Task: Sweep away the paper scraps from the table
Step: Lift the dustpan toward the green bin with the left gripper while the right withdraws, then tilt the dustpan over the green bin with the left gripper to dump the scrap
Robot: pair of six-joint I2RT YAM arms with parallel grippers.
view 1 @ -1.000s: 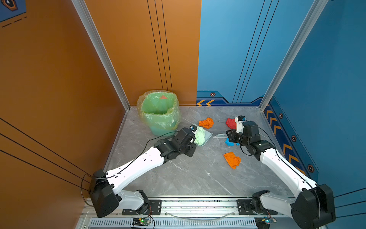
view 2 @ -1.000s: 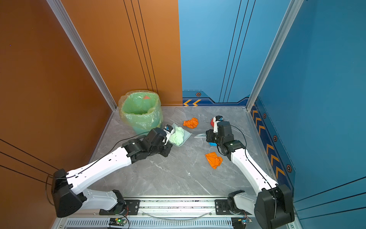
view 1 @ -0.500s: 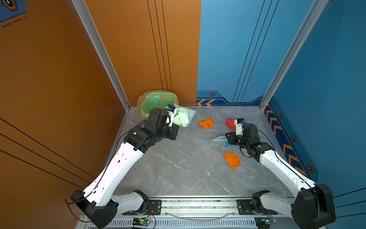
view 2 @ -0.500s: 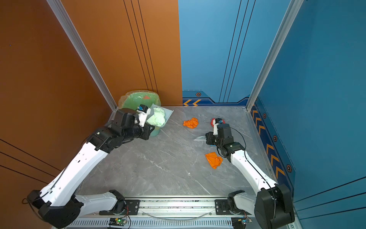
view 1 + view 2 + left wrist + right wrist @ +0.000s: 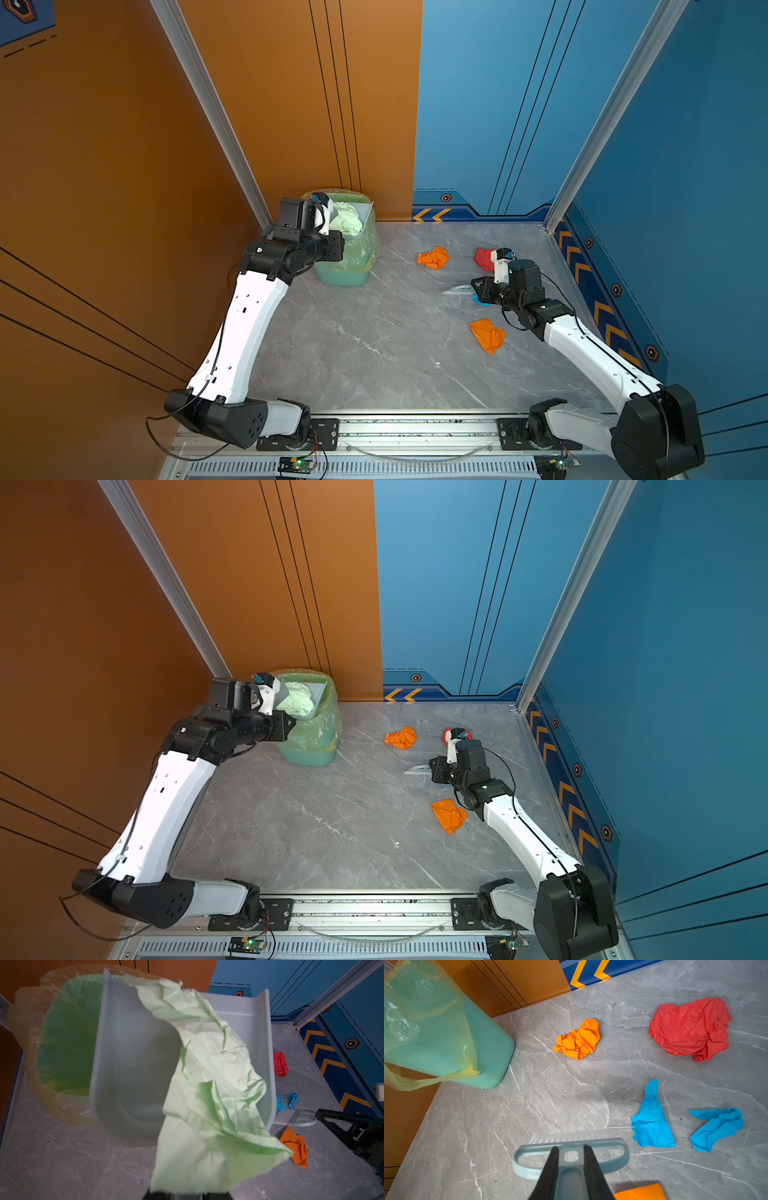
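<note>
My left gripper [image 5: 326,212] [image 5: 187,1196] is shut on the handle of the grey-blue dustpan [image 5: 128,1064] [image 5: 318,692], tilted over the green bin [image 5: 349,266]. A pale green paper scrap [image 5: 207,1084] [image 5: 347,220] lies in the pan. My right gripper [image 5: 570,1151] [image 5: 482,289] is shut on the brush [image 5: 612,1145], bristles above the table [image 5: 374,332]. Beyond the brush lie an orange scrap [image 5: 578,1040] [image 5: 433,257], a red one [image 5: 689,1026] and two blue ones [image 5: 651,1120] [image 5: 716,1128]. Another orange scrap [image 5: 487,334] lies beside the right forearm.
The bin [image 5: 446,1032] has a yellowish bag liner and stands in the back left corner against the orange wall. Aluminium posts and the blue wall close the back and right sides. The arms' base rail [image 5: 415,428] runs along the front edge.
The left arm has lifted the dustpan with the pale green scrap from mid-table, back and left to over the bin. The right gripper with the brush has barely moved.
</note>
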